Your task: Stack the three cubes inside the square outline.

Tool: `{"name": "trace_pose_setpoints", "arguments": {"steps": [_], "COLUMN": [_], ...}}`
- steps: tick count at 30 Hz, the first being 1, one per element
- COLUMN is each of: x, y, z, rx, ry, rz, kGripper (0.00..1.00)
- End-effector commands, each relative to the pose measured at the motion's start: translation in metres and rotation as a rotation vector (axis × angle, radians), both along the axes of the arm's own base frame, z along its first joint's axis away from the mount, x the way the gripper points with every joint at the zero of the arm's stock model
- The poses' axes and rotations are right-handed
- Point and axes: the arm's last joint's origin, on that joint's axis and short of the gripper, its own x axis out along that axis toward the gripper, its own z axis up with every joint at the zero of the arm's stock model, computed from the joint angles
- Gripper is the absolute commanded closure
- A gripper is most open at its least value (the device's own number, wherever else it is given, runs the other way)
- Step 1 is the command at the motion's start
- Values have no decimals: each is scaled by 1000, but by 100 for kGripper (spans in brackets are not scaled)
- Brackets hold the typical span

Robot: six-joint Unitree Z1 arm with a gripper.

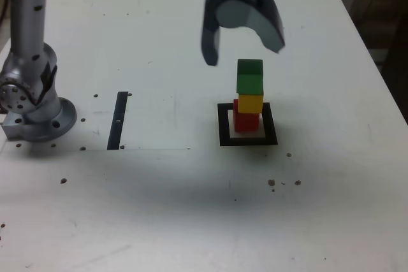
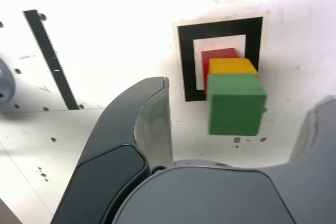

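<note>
Matte, light, rigid green cube (image 1: pixel 250 76) topping stack, best pinched across side faces; gripper (image 1: pixel 242 46) spread wide, empty.

A white table (image 1: pixel 191 221) with small screw holes fills the view; dim clutter (image 1: pixel 382 4) lies beyond its far edge.
</note>
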Motion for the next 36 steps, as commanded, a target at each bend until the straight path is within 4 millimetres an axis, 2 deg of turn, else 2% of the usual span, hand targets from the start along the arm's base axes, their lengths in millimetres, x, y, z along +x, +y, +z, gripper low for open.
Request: {"name": "trace_pose_setpoints", "arguments": {"steps": [1,11,22,29,36], "x": [-10,-56,-104,-126,-148], "y": [0,3,5,6,6], "z": [5,1,-26,-43,-69], "rx": [6,14,12,6,-6], "ry": [-11,0,40,54,62], "rz": [2,25,45,65,76], "kGripper": [1,1,0,0,0]}}
